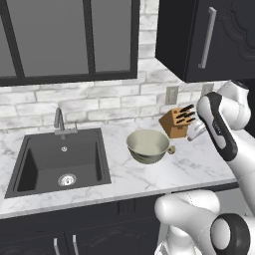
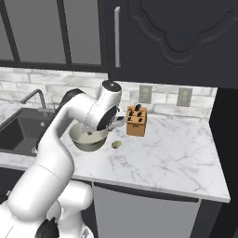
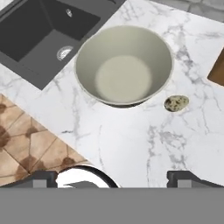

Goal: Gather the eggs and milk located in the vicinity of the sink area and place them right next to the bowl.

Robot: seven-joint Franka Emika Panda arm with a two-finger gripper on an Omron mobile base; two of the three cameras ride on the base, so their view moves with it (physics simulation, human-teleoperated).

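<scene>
The beige-olive bowl (image 1: pixel 148 145) (image 2: pixel 88 138) (image 3: pixel 124 65) stands on the marble counter, right of the dark sink (image 1: pixel 60 160) (image 3: pixel 39 35). A small speckled egg (image 3: pixel 176 103) (image 1: pixel 171 149) (image 2: pixel 116 145) lies on the counter just beside the bowl's right rim. My gripper (image 3: pixel 114 179) (image 1: pixel 196 130) (image 2: pixel 118 122) hovers above the counter near the bowl and egg. Its fingertips (image 3: pixel 188 178) are wide apart, open, with nothing between them. The milk carton is out of view.
A wooden knife block (image 1: pixel 177 122) (image 2: pixel 136 121) stands behind the egg, close to my hand. Dark wall cabinets (image 2: pixel 167 37) hang overhead. The counter's front edge and the tiled floor (image 3: pixel 26 144) lie to the near side. The faucet (image 1: pixel 59 119) rises behind the sink.
</scene>
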